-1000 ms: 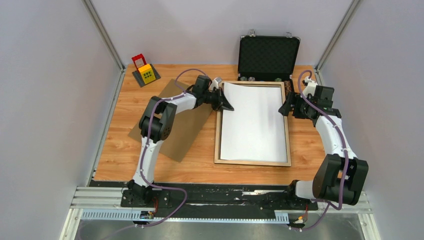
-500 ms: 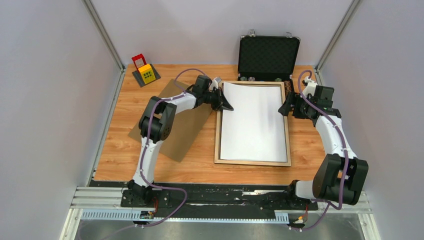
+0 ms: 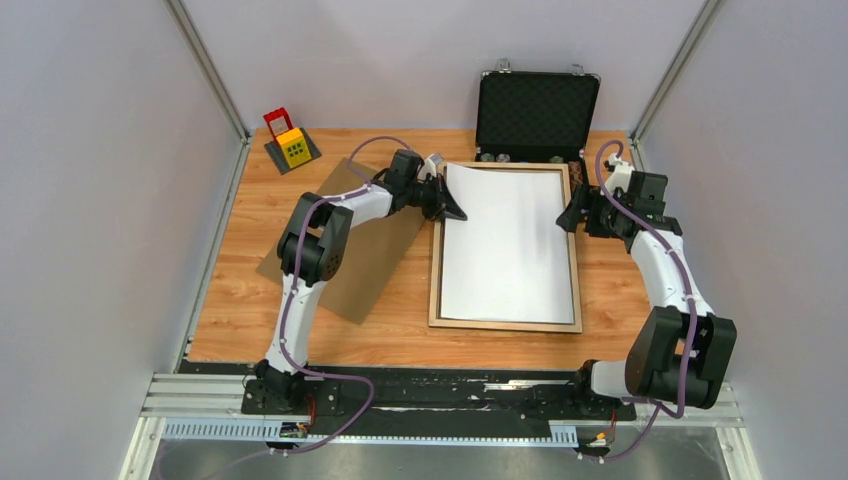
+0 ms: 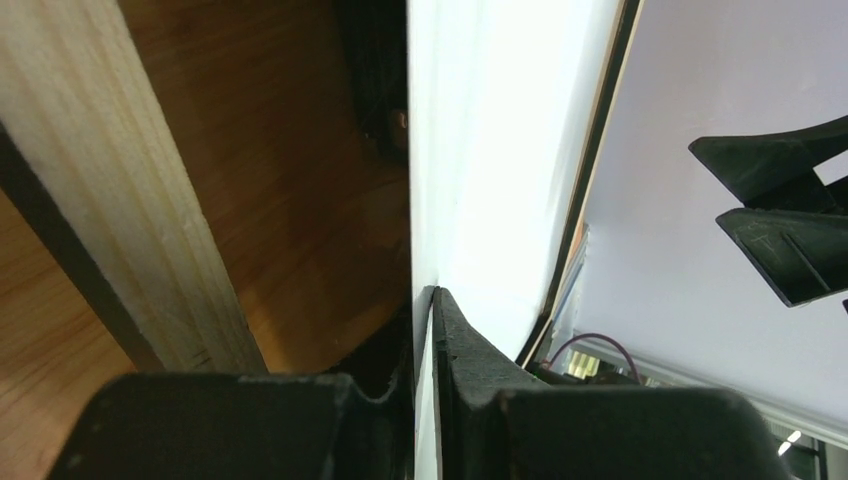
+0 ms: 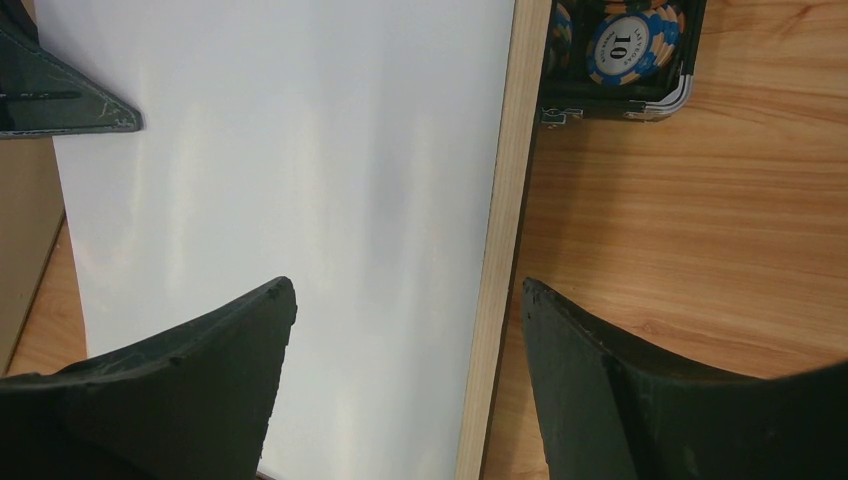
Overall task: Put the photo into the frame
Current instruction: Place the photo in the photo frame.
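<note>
Seating of the photo [image 3: 508, 240] is in hand: left gripper [image 4: 422, 300] pinches its edge, right gripper [image 5: 408, 290] gapes astride the frame [image 5: 497, 250] rail; next, lower and release

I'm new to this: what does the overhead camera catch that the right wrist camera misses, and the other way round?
Only the overhead view: both arms whole, the red and yellow toy at the far left, the black case's raised lid, and the whole outline of the frame. Only the right wrist view: the 10 printed on a poker chip, and the right gripper close up, its open fingers straddling a frame rail. Both: the photo lying white side up in the frame, with the left gripper at its edge.
</note>
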{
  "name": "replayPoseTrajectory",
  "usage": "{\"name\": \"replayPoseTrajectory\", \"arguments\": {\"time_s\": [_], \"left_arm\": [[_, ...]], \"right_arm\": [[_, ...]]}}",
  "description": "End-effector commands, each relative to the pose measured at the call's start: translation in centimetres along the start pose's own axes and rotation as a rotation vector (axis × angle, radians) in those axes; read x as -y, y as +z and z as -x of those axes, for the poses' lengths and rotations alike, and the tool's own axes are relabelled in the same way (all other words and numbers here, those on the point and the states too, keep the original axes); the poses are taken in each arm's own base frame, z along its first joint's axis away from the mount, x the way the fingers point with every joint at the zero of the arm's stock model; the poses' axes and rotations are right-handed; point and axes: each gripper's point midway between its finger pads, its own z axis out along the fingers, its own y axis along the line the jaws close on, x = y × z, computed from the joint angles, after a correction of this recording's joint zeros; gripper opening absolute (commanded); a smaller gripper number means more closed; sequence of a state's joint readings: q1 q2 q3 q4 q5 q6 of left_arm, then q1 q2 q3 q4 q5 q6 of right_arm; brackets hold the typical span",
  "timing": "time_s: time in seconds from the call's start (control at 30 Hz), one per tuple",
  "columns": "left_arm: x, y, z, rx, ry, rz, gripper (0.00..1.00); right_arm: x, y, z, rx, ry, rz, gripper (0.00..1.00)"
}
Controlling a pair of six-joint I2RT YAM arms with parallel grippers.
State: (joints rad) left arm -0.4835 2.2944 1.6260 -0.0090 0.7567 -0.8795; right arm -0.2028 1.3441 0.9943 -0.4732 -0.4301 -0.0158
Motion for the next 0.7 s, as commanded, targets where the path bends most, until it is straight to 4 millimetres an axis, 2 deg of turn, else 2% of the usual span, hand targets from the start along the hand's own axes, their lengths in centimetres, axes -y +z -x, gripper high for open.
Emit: {"name": "replayPoseTrajectory", "arguments": {"time_s": [0.0, 0.17, 0.5, 0.67], "left_arm": [[3.7, -1.2, 1.6, 0.041, 0.080, -0.043, 0.17], [3.7, -1.3, 1.6, 0.038, 0.082, -0.032, 0.27], [4.2, -2.5, 2.0, 0.058, 0.117, 0.034, 0.65], [4.2, -3.1, 2.3, 0.070, 0.138, 0.071, 0.79]], "right_arm": [[-0.2, 0.4, 0.4, 0.020, 0.000, 0.023, 0.81], [-0.2, 0.4, 0.3, 0.017, 0.001, 0.024, 0.81], [-0.3, 0.3, 0.4, 0.019, 0.002, 0.027, 0.81], [-0.4, 0.2, 0.4, 0.020, 0.001, 0.029, 0.81]]}}
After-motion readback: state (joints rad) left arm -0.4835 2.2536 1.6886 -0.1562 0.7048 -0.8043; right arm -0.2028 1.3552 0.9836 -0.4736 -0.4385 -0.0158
